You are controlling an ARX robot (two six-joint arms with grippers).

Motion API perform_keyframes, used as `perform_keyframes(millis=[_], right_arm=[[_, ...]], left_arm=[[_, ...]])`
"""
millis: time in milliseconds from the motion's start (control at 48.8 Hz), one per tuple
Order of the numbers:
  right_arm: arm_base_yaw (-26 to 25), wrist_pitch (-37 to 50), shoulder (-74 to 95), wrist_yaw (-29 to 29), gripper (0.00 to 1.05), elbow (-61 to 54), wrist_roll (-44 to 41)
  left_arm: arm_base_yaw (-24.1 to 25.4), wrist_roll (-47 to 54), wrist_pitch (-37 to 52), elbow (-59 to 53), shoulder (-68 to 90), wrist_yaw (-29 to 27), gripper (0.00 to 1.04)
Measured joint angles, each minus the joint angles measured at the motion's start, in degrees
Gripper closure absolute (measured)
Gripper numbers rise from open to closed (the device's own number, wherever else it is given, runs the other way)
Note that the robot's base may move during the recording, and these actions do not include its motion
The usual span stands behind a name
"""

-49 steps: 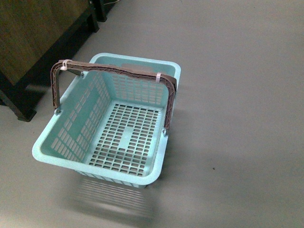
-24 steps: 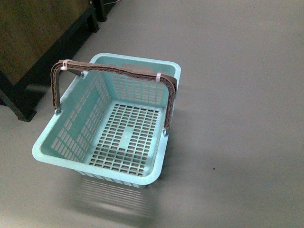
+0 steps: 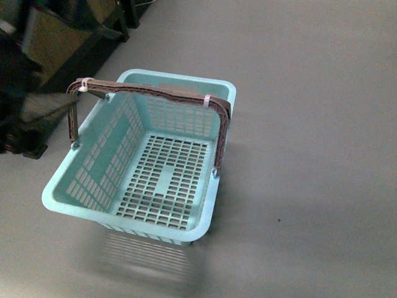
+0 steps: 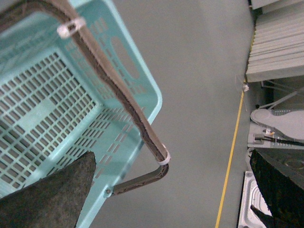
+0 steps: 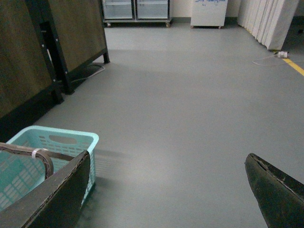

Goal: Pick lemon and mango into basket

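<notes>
Left gripper [image 4: 172, 156] and right gripper [image 5: 167, 154] both gape wide, holding nothing; basket [image 3: 186, 80] sits empty, lemon and mango in no view (possibly out of frame), so neither fruit is picked yet.

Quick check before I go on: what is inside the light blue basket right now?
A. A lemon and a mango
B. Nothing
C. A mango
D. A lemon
B: in the front view the basket shows its slotted bottom bare, with no fruit lying in it. The part of it seen in the left wrist view is bare too.
</notes>
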Motion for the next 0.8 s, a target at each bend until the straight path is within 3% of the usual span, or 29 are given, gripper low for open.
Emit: perform_keyframes(millis=[348, 799], right_arm=[[0.0, 0.0, 0.0, 0.0, 0.09, 0.0, 0.0], [0.0, 0.0, 0.0, 0.0, 0.09, 0.0, 0.0]], left_arm=[[-4.1, -8.5, -2.8, 16.2, 22.2, -4.7, 0.07], [-2.1, -10.4, -5.1, 30.4, 35.1, -5.9, 0.07]])
